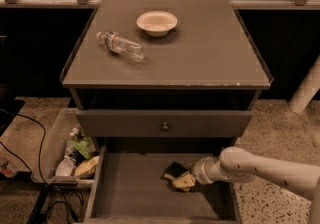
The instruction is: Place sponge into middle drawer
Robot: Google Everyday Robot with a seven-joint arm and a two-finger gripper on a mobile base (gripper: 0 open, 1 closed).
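The middle drawer [130,193] stands pulled out below the cabinet, a wide shallow grey tray. The sponge [183,181], pale yellow with a dark layer, is in the drawer at its right middle. My gripper [176,175] reaches in from the right on a white arm and is right at the sponge, its dark fingers opening around it. I cannot tell whether the sponge rests on the drawer's floor or hangs just above it.
A drawer front with a small round knob [164,127] is above the open drawer. A white bowl [156,22] and a lying plastic bottle [121,45] are on the cabinet top. A bin of clutter [75,155] sits on the floor at the left.
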